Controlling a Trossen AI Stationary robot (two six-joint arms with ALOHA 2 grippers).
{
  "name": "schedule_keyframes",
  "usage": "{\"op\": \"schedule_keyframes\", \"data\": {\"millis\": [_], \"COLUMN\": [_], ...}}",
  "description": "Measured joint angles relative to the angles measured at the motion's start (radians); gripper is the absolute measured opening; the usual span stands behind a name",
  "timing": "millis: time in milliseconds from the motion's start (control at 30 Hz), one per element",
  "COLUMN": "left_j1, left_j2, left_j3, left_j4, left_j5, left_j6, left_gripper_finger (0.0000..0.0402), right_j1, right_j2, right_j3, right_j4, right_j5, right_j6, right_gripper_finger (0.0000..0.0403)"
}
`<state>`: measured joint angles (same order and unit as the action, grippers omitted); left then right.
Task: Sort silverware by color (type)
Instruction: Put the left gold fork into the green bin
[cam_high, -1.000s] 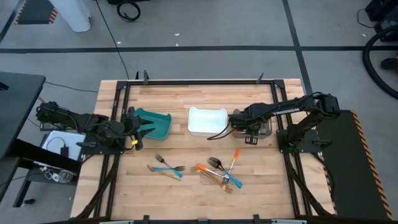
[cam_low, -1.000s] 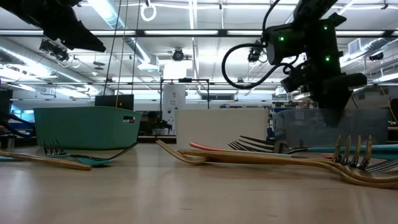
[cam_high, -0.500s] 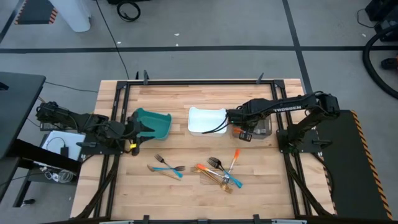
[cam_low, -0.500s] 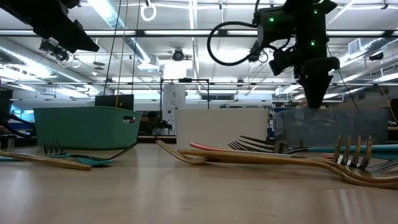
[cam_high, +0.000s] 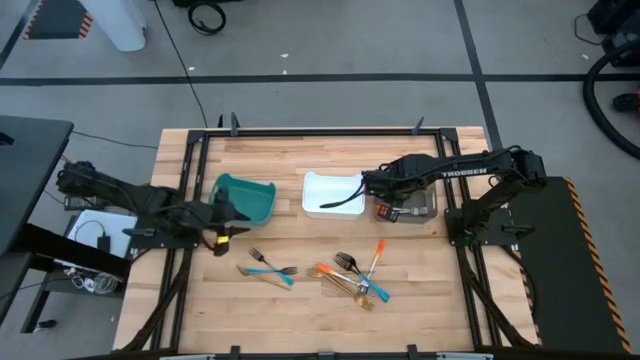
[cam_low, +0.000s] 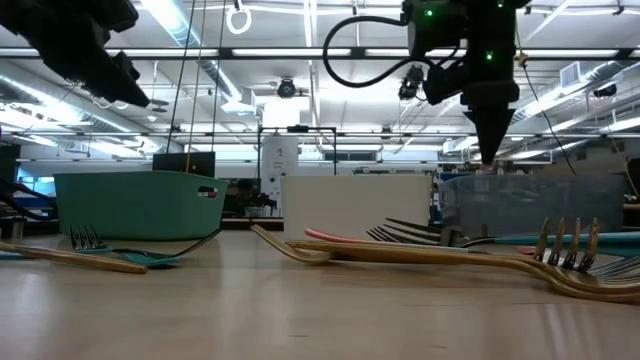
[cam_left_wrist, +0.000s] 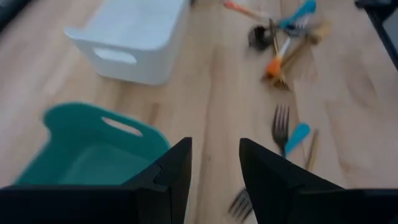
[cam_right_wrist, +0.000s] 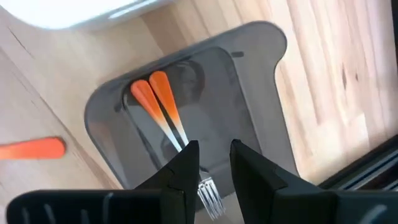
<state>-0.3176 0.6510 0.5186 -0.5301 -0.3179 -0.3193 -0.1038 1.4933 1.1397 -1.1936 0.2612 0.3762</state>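
High view: my right gripper (cam_high: 374, 186) hovers over the grey bin (cam_high: 412, 207), fingers narrowly parted, holding nothing.

My left gripper (cam_high: 226, 212), narrowly open and empty, sits at the teal bin's (cam_high: 247, 196) 7 o'clock. Two orange-handled forks (cam_right_wrist: 163, 113) lie inside the grey bin. The remaining silverware (cam_high: 355, 276) is scattered at 6 o'clock on the table (cam_high: 300, 155), with a blue-handled fork (cam_high: 268, 266) at 7 o'clock.

The right arm reaches in from the right side, its hand (cam_high: 378, 204) raised and pointing straight down, fingers (cam_right_wrist: 186, 163) slightly apart. The left arm stretches in from the left, its hand (cam_high: 228, 222) held high, fingers (cam_left_wrist: 177, 168) parted.
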Motion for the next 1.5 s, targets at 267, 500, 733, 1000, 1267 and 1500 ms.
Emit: {"op": "schedule_keyframes", "data": {"millis": [267,500,733,1000,1267,1500], "left_j1": [0.0,-0.001,-0.006,-0.103,-0.158,-0.189], "left_j2": [0.09,0.148,0.208,0.315,0.412,0.537], "left_j3": [0.0,0.0,0.0,0.0,0.0,0.065], "left_j4": [0.001,-0.001,-0.002,0.043,0.102,0.091], "left_j5": [0.115,0.235,0.326,0.336,0.332,0.31], "left_j6": [-0.046,-0.083,-0.13,-0.197,-0.254,-0.27], "left_gripper_finger": [0.0142,0.0142,0.0142,0.0142,0.0142,0.0142], "right_j1": [0.041,0.102,0.164,0.243,0.27,0.294], "right_j2": [-0.015,-0.087,-0.121,-0.05,0.018,0.076], "right_j3": [0.0,0.0,0.0,0.0,-0.001,-0.001], "right_j4": [0.088,0.288,0.526,0.733,0.845,0.939], "right_j5": [-0.001,0.026,0.111,0.26,0.27,0.284], "right_j6": [0.006,0.009,0.022,-0.012,-0.003,-0.001], "right_gripper_finger": [0.0098,0.0098,0.0098,0.0098,0.0098,0.0098]}}
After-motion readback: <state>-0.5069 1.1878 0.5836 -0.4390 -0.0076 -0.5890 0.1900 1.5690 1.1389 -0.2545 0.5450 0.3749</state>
